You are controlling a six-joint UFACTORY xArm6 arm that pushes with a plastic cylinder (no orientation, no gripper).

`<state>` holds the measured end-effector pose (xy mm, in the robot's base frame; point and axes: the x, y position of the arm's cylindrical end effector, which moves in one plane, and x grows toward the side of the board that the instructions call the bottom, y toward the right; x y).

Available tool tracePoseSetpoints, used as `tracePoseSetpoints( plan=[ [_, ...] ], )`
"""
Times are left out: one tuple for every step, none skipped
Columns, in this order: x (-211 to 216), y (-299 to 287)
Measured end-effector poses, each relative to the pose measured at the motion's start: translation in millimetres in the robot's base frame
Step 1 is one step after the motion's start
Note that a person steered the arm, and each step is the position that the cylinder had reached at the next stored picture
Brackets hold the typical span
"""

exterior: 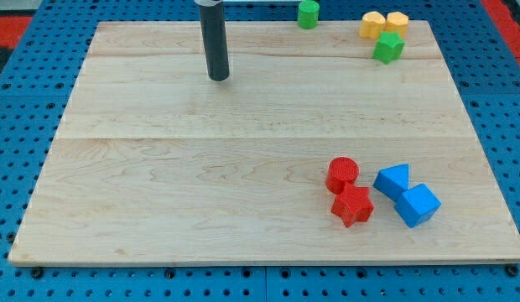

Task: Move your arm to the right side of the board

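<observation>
My tip (219, 78) rests on the wooden board (201, 168) in its upper left-middle part, far from every block. At the view's top right, a green cylinder (308, 14) stands alone, and two yellow blocks (373, 25) (397, 23) sit side by side with a green star-like block (388, 47) just below them. At the lower right, a red cylinder (342, 174) sits above a red star-shaped block (352, 205). Right of them lie a blue triangular block (393, 180) and a blue cube (417, 205).
The board lies on a blue perforated table (17, 126). Red surface shows at the view's top corners (17, 17).
</observation>
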<state>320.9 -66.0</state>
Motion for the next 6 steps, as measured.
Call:
tracePoseSetpoints(
  plan=[
    [0, 1],
    [0, 3],
    [3, 15],
    [23, 86],
    [49, 157],
    [82, 236]
  ],
)
